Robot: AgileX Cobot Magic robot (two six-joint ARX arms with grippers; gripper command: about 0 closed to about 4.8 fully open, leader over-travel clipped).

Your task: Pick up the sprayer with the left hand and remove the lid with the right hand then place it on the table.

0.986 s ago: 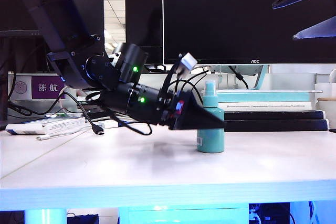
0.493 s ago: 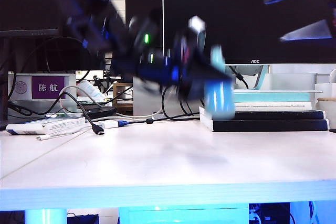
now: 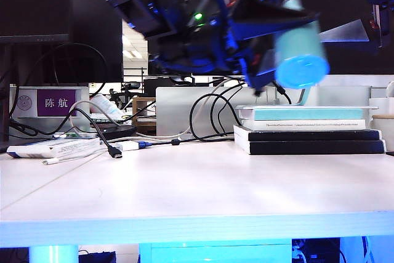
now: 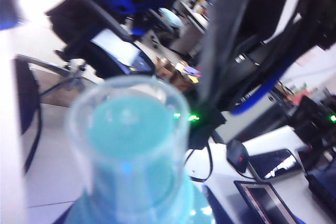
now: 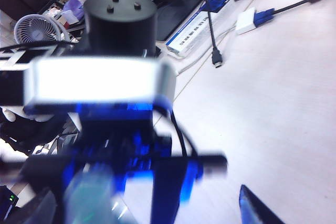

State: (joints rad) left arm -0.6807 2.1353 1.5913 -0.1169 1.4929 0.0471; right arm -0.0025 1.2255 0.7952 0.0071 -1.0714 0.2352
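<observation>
The sprayer [image 3: 300, 50] is pinched by the left hand [image 3: 271, 26] and held high above the table [image 3: 197, 195], right of centre, its lid [image 4: 128, 129] on. The right hand [image 3: 357, 4], fingers spread, is just right of it. The lid must next be gripped and pulled off.

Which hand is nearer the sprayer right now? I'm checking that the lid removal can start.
Left. The left hand holds the sprayer aloft above the table, tilted. The right hand hangs open just beside it at upper right, not touching.
</observation>
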